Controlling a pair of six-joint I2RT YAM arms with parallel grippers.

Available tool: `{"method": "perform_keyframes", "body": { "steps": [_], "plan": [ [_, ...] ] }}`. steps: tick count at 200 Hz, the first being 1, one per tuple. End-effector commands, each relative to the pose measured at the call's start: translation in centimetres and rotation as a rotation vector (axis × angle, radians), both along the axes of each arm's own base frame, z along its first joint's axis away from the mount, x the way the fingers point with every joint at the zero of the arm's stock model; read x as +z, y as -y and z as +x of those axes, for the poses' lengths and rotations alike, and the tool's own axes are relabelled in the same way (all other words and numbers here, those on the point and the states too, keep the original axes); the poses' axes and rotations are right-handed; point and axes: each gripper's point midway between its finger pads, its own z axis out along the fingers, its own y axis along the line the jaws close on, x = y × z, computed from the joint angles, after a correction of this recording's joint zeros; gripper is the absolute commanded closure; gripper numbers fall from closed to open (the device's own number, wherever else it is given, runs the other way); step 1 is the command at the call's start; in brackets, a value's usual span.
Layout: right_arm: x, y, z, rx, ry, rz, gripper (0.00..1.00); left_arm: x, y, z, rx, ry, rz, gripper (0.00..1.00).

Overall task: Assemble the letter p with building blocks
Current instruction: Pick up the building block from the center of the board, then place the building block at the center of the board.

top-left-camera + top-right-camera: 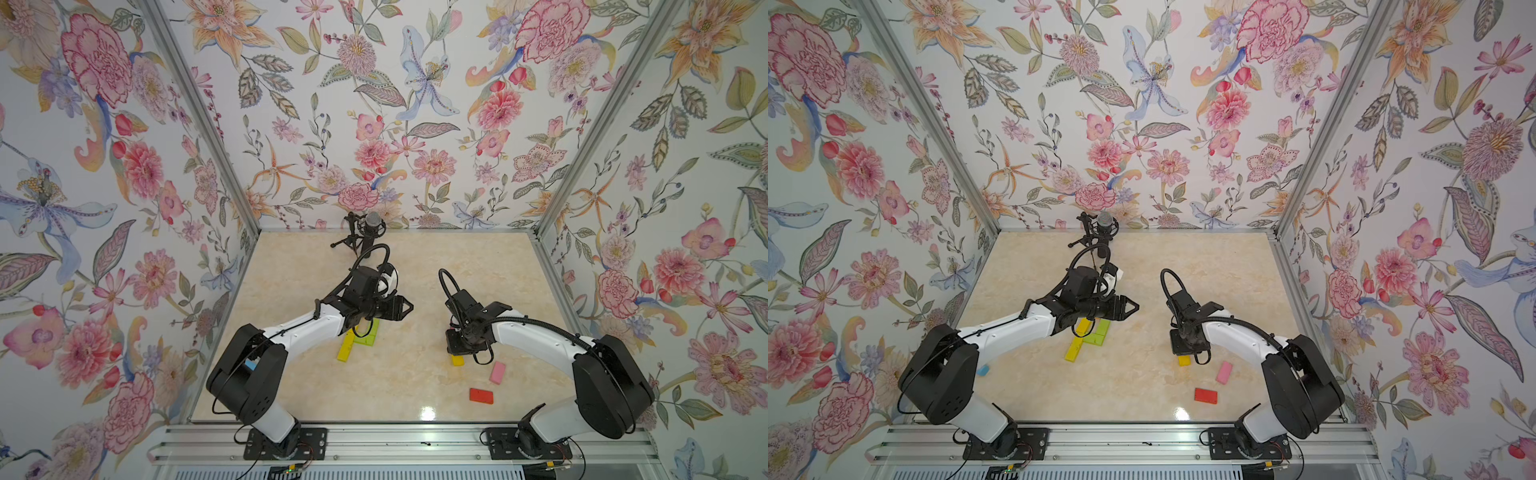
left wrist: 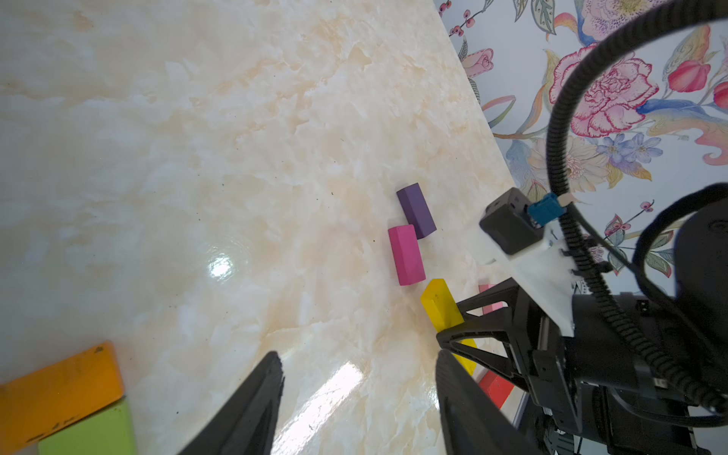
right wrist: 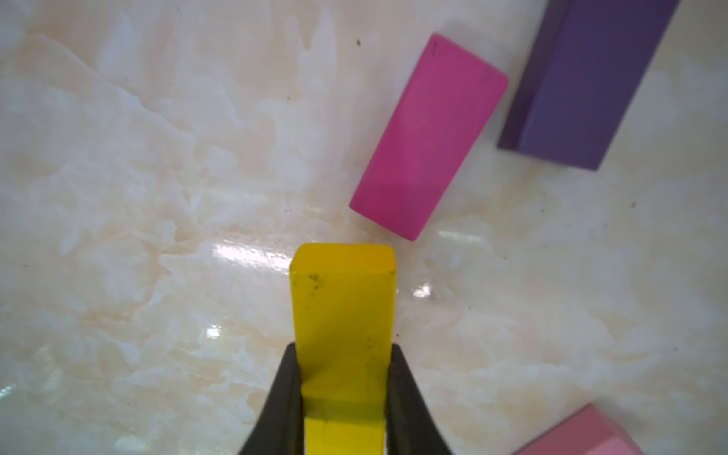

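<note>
My right gripper (image 3: 343, 346) is shut on a yellow block (image 3: 342, 299), pinching its two long sides. Both top views show only an end of that block (image 1: 458, 360) (image 1: 1184, 360) under the downward-pointing wrist. Just beyond it lie a magenta block (image 3: 427, 138) and a purple block (image 3: 583, 82). A pink block (image 1: 497, 372) and a red block (image 1: 481, 395) lie nearer the front. My left gripper (image 2: 359, 354) is open and holds nothing. It hovers (image 1: 409, 307) over joined blocks: yellow (image 1: 345, 349), lime green (image 1: 368, 334) and orange (image 2: 59, 390).
A microphone on a small stand (image 1: 370, 226) stands at the back of the marble table (image 1: 415, 257). Floral walls with metal corner posts close in the left, right and back sides. A small light-blue piece (image 1: 982, 370) shows beside the left arm's elbow.
</note>
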Motion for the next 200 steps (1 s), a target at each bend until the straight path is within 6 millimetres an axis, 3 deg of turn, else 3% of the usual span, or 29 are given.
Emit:
{"method": "perform_keyframes", "body": {
  "steps": [1,41,90,140,183,200],
  "plan": [
    [3.0,-1.6,2.2,0.046,0.065,0.030,1.00,-0.3,-1.3,0.2,0.019,0.015,0.029,0.36],
    [4.2,-3.7,6.7,0.133,0.091,0.004,1.00,0.7,-3.2,0.6,0.069,0.042,0.030,0.36],
    [2.7,-4.2,10.8,0.228,0.061,-0.025,1.00,0.6,-7.0,0.7,0.156,0.037,0.049,0.36],
    [1.6,-4.5,12.0,0.503,0.057,-0.132,1.00,0.9,-10.3,0.5,0.241,0.045,0.050,0.36],
    [0.8,-3.0,11.4,0.817,0.091,-0.249,1.00,0.5,-10.8,0.2,0.253,0.035,0.049,0.36],
    [1.1,-3.3,12.0,0.911,0.155,-0.233,1.00,0.3,-10.9,0.3,0.252,0.035,0.051,0.36]
  ]
}}
